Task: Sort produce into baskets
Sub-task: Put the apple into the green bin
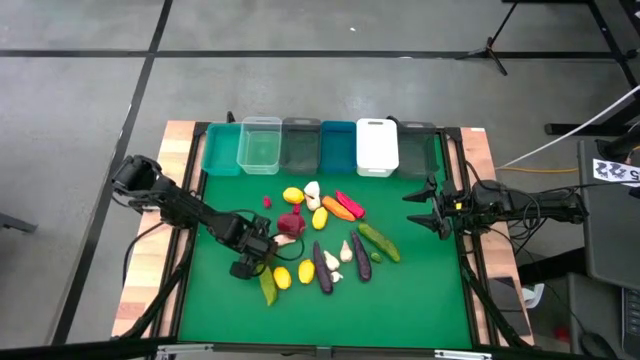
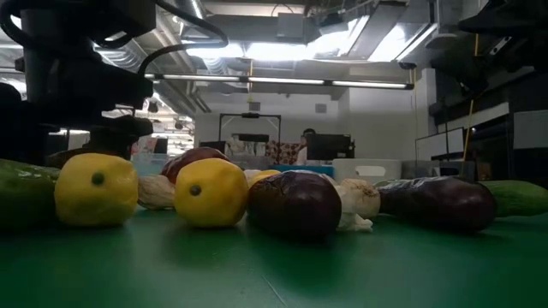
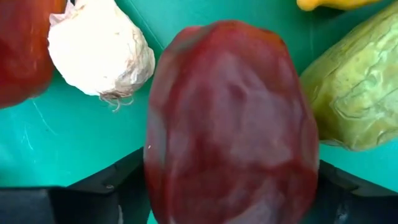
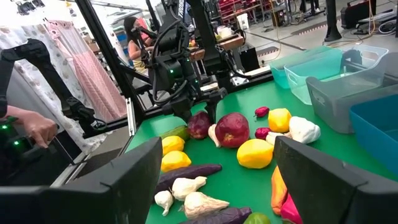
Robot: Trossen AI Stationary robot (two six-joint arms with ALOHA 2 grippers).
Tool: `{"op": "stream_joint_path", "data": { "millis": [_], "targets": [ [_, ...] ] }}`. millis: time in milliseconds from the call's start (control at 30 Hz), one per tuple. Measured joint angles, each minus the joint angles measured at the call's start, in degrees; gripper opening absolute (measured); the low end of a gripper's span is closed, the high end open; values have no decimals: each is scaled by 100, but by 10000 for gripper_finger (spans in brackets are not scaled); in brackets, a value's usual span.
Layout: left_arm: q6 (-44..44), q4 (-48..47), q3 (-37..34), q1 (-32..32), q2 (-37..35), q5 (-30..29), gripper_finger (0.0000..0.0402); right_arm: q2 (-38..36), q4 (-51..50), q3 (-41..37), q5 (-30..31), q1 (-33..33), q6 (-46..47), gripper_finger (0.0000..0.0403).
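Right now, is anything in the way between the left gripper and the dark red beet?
No. The left gripper already has the beet between its fingers. A garlic and a cucumber lie close beside it, not blocking.

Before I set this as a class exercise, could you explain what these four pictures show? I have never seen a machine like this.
It is a robot with two dark arms at a table, each ending in a two-fingered claw. One picture looks straight down on the whole table. One looks across it from table height. The other two come from cameras on the arms' wrists.

Toy produce lies spread out on the green mat. It includes lemons, garlic and eggplants. A row of baskets stands along the far edge.

The left claw is down among the produce, over a dark red beet. Whether it grips the beet yet cannot be told. The right claw hangs open and empty at the mat's right side.
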Motion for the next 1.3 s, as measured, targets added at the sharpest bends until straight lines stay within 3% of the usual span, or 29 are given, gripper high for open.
{"op": "stream_joint_path", "data": {
  "millis": [167,467,733,833,1000,1133,1300],
  "targets": [
    [-135,-4,0,-2,-2,-2,248,0,-34,2,100,0,-1,310],
    [-1081,-332,-13,95,-532,-231,242,0,-293,2,214,1,-1,310],
    [-2780,-1191,-11,605,-1922,-1688,258,0,-291,2,215,1,0,310],
    [-3712,-1593,-9,908,-2472,-2526,267,0,-288,2,214,2,-1,310],
    [-4414,-1963,-7,1564,-3182,-3245,258,0,-282,2,214,1,0,310],
    [-4805,-2014,-7,2277,-3457,-3657,256,0,-275,2,216,2,-2,310],
    [-5085,-2028,-4,3406,-3396,-3735,262,-1,-277,2,215,0,0,310]
  ]
}}
